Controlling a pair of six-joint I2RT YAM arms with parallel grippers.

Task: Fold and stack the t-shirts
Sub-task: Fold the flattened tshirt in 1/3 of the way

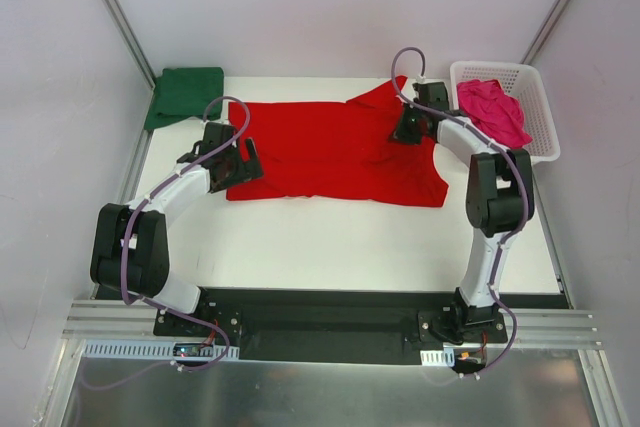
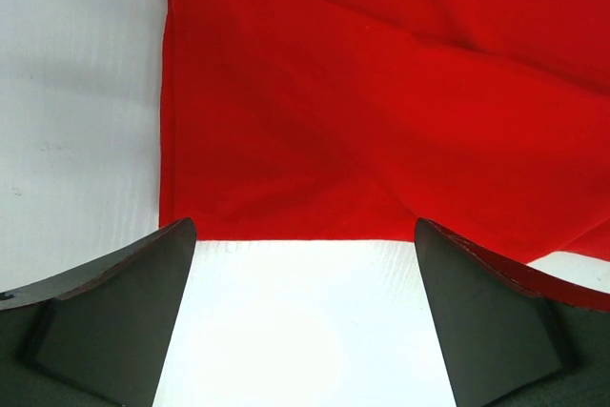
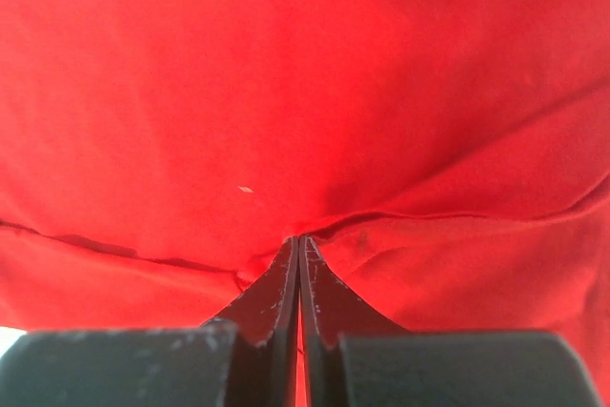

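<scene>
Far left, the dark green t-shirt (image 1: pixel 185 95) lay folded at the back corner. The left gripper (image 2: pixel 305 235) hung with jaws wide apart at the red t-shirt (image 1: pixel 320 152)'s left corner, holding nothing. The shirt was spread mid-table, and the right gripper (image 3: pixel 299 240) was clamped on a pinch of its right side. The pink t-shirt (image 1: pixel 493 112) sat in the basket (image 1: pixel 540 97). The risk: held on one side only, a pull could drag and bunch the shirt, or that thin pinch could slip.

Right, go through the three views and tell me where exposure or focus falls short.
Top external: even light, sharp, soft shadows only. Left wrist: white table blown out, dark open fingers soft-edged. Right wrist: bright red cloth t-shirt glows oversaturated, weave lost; right gripper, shut on it, is sharp.
</scene>
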